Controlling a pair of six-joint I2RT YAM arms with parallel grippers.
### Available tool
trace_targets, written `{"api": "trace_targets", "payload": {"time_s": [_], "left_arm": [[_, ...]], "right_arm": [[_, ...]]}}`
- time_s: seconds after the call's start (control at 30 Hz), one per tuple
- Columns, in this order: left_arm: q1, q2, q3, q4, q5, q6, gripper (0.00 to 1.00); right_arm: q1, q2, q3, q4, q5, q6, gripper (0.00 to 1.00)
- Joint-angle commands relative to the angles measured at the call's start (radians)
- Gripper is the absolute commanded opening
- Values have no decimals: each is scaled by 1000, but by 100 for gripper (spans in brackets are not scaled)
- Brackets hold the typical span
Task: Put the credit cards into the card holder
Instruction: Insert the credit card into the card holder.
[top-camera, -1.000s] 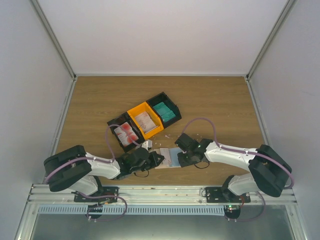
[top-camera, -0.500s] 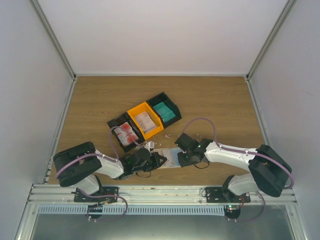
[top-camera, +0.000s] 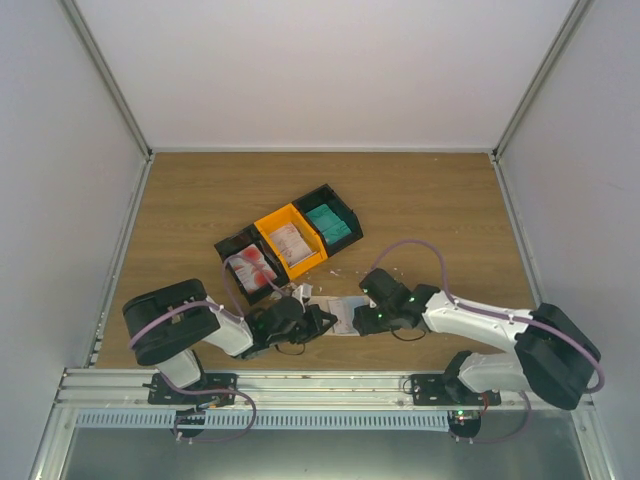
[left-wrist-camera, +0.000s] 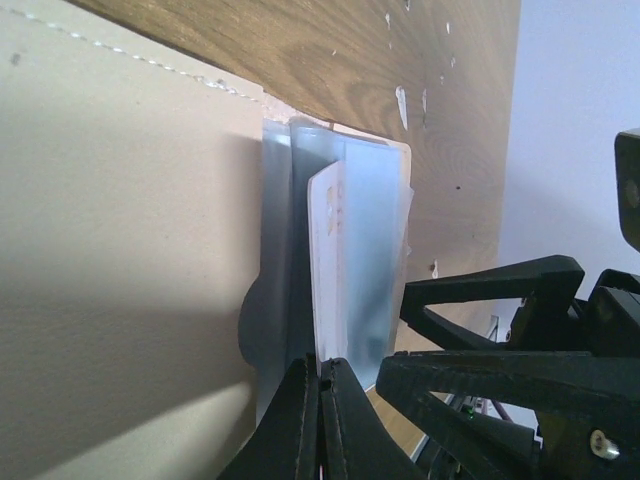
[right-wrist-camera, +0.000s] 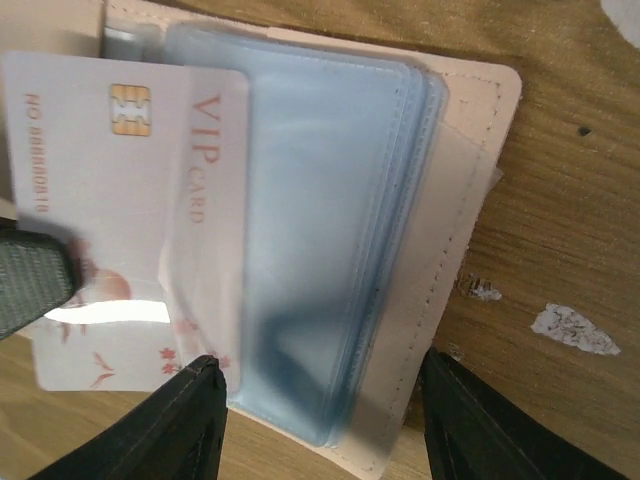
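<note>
Red lettering "VIP CARD" is read on the white credit card (right-wrist-camera: 120, 200) in the right wrist view, printed sideways just beside a gold chip (right-wrist-camera: 130, 108); along the card's edge "NO" is printed, followed by a row of digits, mostly eights, the last ones not surely read; in the left wrist view only faint unreadable marks are seen on the card's face; nothing legible is found in the top view.

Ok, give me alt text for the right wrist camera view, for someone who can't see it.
A white VIP card with a gold chip sits partly tucked into a pale blue clear pocket of an open beige card holder on a wooden table. The right tool stands open at the bottom edge, astride the pockets.
</note>
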Motion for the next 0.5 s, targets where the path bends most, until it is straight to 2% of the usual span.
{"api": "trace_targets", "payload": {"time_s": [0.0,0.47], "left_arm": [[1,40,30,42,10,30,0],[13,129,100,72,108,89,0]], "right_arm": [[-41,-52,-35,83,-111,-1,55],[-88,-22,-38,98,-140,-17,56]]}}
